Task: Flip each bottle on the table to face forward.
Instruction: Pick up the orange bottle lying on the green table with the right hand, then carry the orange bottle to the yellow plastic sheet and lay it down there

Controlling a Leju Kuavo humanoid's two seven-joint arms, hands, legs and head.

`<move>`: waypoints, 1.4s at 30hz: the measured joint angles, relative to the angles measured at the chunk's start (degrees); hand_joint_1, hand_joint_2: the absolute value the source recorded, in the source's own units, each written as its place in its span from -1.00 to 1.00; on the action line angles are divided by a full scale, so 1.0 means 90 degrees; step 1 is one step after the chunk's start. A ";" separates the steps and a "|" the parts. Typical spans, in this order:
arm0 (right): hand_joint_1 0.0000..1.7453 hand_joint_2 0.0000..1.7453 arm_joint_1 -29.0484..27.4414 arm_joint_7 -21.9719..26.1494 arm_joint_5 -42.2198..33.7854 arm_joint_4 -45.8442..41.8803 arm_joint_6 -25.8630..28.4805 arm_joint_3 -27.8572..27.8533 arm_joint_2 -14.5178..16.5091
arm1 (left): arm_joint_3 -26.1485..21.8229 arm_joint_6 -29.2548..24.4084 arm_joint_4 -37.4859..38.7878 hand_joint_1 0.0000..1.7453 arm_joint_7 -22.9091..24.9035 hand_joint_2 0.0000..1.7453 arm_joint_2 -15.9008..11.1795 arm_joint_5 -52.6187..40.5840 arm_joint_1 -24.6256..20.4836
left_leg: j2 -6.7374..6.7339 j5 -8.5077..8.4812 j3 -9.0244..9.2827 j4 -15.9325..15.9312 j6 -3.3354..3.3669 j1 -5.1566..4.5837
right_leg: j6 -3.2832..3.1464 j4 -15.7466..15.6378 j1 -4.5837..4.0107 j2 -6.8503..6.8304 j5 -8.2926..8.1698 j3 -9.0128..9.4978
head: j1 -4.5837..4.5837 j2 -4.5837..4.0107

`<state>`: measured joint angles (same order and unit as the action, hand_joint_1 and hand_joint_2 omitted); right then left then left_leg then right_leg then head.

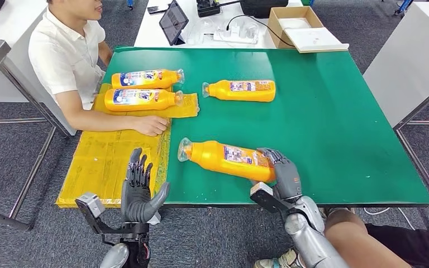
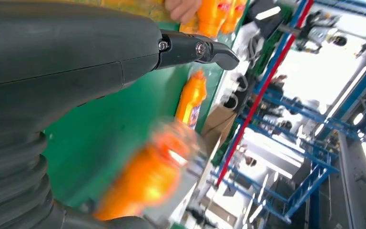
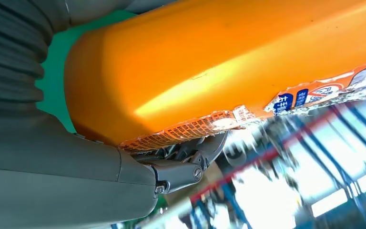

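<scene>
- Gripping the base end of the nearest orange bottle [image 1: 226,159] is the robot's right hand [image 1: 282,173], fingers wrapping over the top and the thumb pressing from the near side.
- That bottle is held in the air on its side above the front edge of the green desk [image 1: 341,128], cap pointing left twd the yellow mat [image 1: 106,162]; label w/ small print facing up.
- In the right wrist view the orange body [image 3: 219,62] is sitting tight against the palm, w/ dark fingers [image 3: 190,152] curling under the label edge.
- Left hand [image 1: 138,190] is hovering at the front-left corner, over the mat's near edge, fingers spread and pointing up, thumb out to the side, holding nothing.
- Left wrist view is showing the same bottle [image 2: 147,176] blurred, plus a fingertip [image 2: 219,52] sticking out free.
- Second bottle [image 1: 240,90] is lying mid-desk, well apart from the held one, cap to the left, small-print label up.
- Two more bottles, far one [image 1: 147,78] and near one [image 1: 142,99], are lying side by side at the back of the mat, caps to the right, blue-and-white labels up.
- Person in a white shirt [image 1: 64,50] is sitting at the left side, one hand [image 1: 151,125] resting on the mat just in front of those two.
- Behind the desk: cardboard box [image 1: 293,22] and a tablet [image 1: 173,21] on a white table.
</scene>
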<state>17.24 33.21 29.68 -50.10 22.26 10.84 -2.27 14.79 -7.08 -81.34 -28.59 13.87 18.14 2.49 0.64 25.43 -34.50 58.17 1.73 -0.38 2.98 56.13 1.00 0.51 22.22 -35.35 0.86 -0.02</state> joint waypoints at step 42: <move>1.00 1.00 -0.0256 0.0551 -0.0972 -0.0508 -0.0093 0.1789 0.1435 | 0.0480 0.2256 -0.0223 -1.00 0.0321 1.00 -0.0117 0.1074 -0.0268 | -0.0002 -0.0003 -0.0013 -0.0001 -0.0003 0.0008 | -0.0003 0.0002 -0.0004 0.0000 0.0002 -0.0018 | 0.0003 0.0000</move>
<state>14.94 38.16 20.93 -54.67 21.43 26.94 10.65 19.11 13.22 -83.35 -25.71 12.82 27.81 0.07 0.62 25.40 -34.62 58.16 1.70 -0.31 2.95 56.14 0.97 0.51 22.23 -35.51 0.89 -0.02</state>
